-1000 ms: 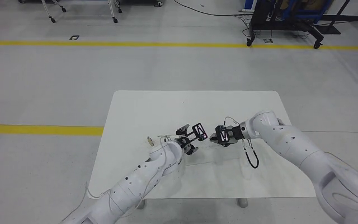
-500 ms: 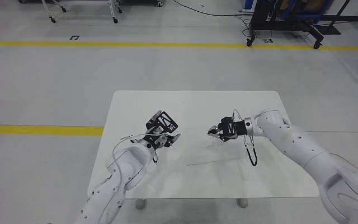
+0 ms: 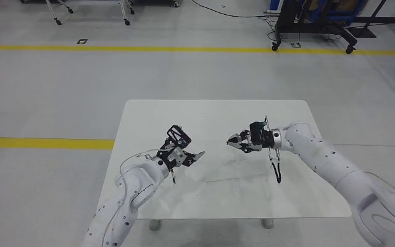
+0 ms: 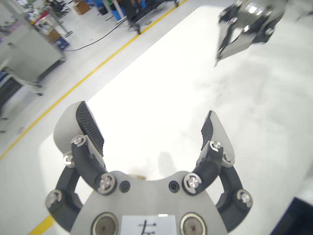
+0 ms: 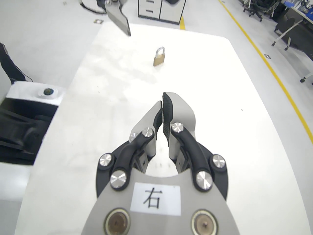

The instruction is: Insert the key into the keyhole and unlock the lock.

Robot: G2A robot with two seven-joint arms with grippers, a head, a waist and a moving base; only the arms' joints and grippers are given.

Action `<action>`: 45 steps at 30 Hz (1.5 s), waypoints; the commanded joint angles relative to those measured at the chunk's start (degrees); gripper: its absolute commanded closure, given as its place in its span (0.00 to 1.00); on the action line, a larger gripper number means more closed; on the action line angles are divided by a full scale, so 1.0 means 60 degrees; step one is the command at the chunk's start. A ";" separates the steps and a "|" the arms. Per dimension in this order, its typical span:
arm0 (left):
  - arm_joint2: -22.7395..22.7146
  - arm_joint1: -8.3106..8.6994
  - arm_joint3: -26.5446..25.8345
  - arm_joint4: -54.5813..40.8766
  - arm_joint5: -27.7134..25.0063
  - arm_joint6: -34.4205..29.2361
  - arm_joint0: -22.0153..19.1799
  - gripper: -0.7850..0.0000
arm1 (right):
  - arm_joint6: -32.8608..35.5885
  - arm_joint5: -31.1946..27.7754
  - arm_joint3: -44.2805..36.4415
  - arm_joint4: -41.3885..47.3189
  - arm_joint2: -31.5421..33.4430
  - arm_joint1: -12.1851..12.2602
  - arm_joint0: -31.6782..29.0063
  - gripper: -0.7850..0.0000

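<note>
Noted: left pincer [image 4: 146,110] spread wide above the white tabletop [image 5: 220,86]; brass lock [image 5: 159,58] (shackle appears closed) resting on the tabletop, clear of both pincers and nearer the left one; right pincer [image 5: 163,99] pressed together, raised off the surface, tips directed towards the lock.

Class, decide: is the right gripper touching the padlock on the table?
Apart. The right wrist view shows bare table between the right gripper and the padlock.
</note>
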 commanded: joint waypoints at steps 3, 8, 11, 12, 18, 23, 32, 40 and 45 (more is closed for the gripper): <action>-0.0492 0.0050 0.1249 -0.3526 -0.2112 0.0401 -0.0394 0.00 | 0.0001 0.0000 -0.0266 0.3176 -0.0258 -0.0173 -0.0240 1.00; -0.0583 0.0140 0.2633 -0.6893 -0.3282 -0.0990 -0.1031 0.00 | 0.0001 0.0000 -0.0156 0.5103 -0.1061 -0.0329 -0.0025 1.00; -0.0583 0.0140 0.2633 -0.6893 -0.3282 -0.0990 -0.1031 0.00 | 0.0001 0.0000 -0.0156 0.5103 -0.1061 -0.0329 -0.0025 1.00; -0.0583 0.0140 0.2633 -0.6893 -0.3282 -0.0990 -0.1031 0.00 | 0.0001 0.0000 -0.0156 0.5103 -0.1061 -0.0329 -0.0025 1.00; -0.0138 0.0079 0.2821 -0.8768 -0.3820 -0.0867 -0.0941 0.00 | 0.0001 0.0000 -0.0156 0.5103 -0.1061 -0.0329 -0.0025 1.00; 0.0561 0.0061 0.3673 -1.2240 -0.4186 -0.2130 -0.1468 0.00 | 0.0991 0.0000 -0.0709 0.7014 -0.1304 -0.0424 -0.0499 1.00; 0.0570 0.0139 0.4200 -1.2842 -0.3838 -0.2866 -0.1940 0.30 | 0.4901 0.0000 -0.1696 1.2523 -0.2172 -0.0330 -0.0200 1.00; 0.0668 0.0132 0.4102 -1.1917 -0.3782 -0.2491 -0.1970 0.59 | 0.8206 0.0000 -0.1719 1.5401 -0.1776 -0.0253 -0.0186 1.00; 0.0679 0.0131 0.4044 -1.1569 -0.3663 -0.2166 -0.1917 0.65 | 0.9570 0.0000 -0.1589 1.6202 -0.1250 -0.0336 -0.0376 1.00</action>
